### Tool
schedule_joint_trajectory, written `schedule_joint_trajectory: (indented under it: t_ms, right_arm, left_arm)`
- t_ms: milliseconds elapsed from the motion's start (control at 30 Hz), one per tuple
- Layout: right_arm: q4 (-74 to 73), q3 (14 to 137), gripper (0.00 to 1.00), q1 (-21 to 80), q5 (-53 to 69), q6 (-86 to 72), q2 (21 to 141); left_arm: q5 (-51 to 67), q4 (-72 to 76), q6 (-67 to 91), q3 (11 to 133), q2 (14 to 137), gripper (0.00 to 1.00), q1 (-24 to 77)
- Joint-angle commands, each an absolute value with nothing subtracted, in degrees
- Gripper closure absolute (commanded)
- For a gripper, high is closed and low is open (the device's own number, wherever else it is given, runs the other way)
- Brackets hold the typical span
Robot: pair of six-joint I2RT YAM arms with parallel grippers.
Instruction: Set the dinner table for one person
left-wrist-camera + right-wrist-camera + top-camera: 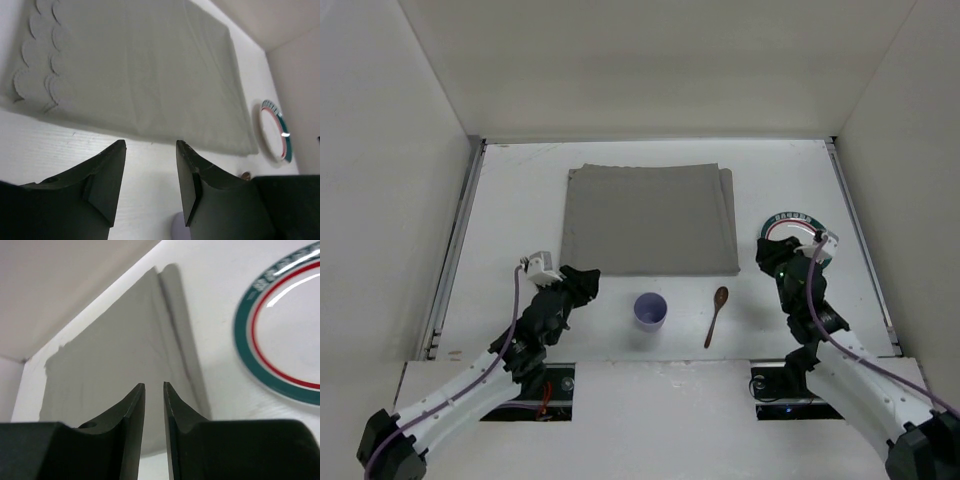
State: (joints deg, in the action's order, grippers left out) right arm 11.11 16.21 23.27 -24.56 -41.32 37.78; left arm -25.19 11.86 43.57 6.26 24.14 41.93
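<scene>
the left end effector (150,145) hangs low over the white worktop (520,210) with its jaws released, a clear gap between them and nothing in that gap. just ahead of its fingertips lies the near left corner of a grey placemat (650,220), spread flat on the worktop and running away from the end effector toward the far wall; seen from the left wrist, the mat's left edge is scalloped and shows two layers, one on the other. to the right of this end effector, near but not touching it, a small lilac cup (650,311) stands upright on the bare worktop. further to its right a brown wooden spoon (717,313) lies flat, bowl end pointing away from the arms, between the cup and the right end effector (154,385). the right end effector has its jaws drawn in to a narrow slit, not touching each other, and it grasps nothing. ahead of it and to its right sits a white plate (798,222) with a green band and a red ring round the rim, resting on the worktop; from above the end effector is at the plate's near left rim, though i cannot tell whether it touches it. the placemat's right edge lies ahead of this end effector and to its left, apart from the plate. the worktop itself stretches under both end effectors and carries every item, closed in by plain white wall panels (390,150).
</scene>
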Motion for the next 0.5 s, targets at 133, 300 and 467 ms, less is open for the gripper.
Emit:
schedule_joint_trajectory:
  t_ms: [133,300,467]
  right_arm:
    - [1.86,13.45,0.74,11.92,-26.98,-46.49,29.01]
    - [-0.79,13.89,0.75,7.25,-25.41,-47.81,30.84]
    - [0.0,15.55,0.75,8.47,-25.4,-47.99,38.48]
  left_arm:
    - [-29.36,25.39,37.53,2.72,31.54,0.56,46.1]
    - [-28.48,29.79,36.56,2.2,34.54,0.56,45.74]
    - [-28.39,30.06,36.04,1.23,32.79,0.55,44.78]
